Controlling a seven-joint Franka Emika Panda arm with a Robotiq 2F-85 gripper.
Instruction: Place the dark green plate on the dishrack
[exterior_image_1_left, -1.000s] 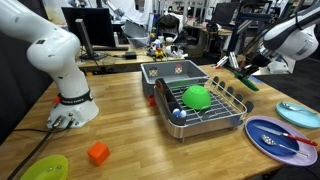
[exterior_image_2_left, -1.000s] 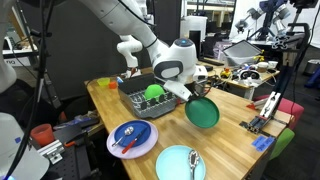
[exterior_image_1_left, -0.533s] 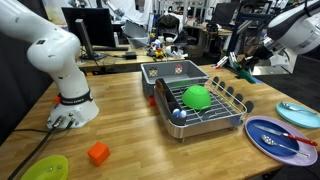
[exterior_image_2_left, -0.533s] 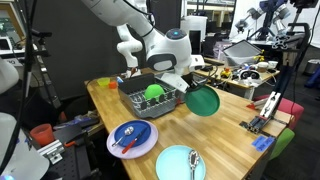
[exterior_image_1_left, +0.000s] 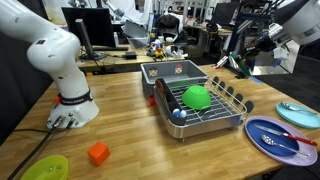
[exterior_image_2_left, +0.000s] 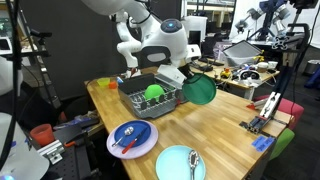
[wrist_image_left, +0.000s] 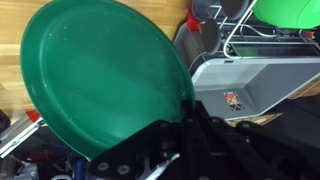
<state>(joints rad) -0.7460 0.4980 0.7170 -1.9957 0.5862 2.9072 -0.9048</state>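
In the air just beside the dishrack (exterior_image_2_left: 150, 104), the dark green plate (exterior_image_2_left: 200, 90) is held clear of the wooden table (exterior_image_2_left: 215, 135) and tilted steeply on edge. No contact between plate and rack is observed. In the wrist view, the gripper (wrist_image_left: 190, 118) is seen clamped onto the plate's rim, with the jaws drawn in to the thickness of that rim. A bright green bowl (exterior_image_1_left: 196, 97) is noted upside down inside the rack. A grey tub (exterior_image_1_left: 172, 72) is set against the rack's far end. Elsewhere on the table, a lime plate (exterior_image_1_left: 45, 168), an orange block (exterior_image_1_left: 97, 153) and a blue plate (exterior_image_2_left: 130, 135) are recorded.
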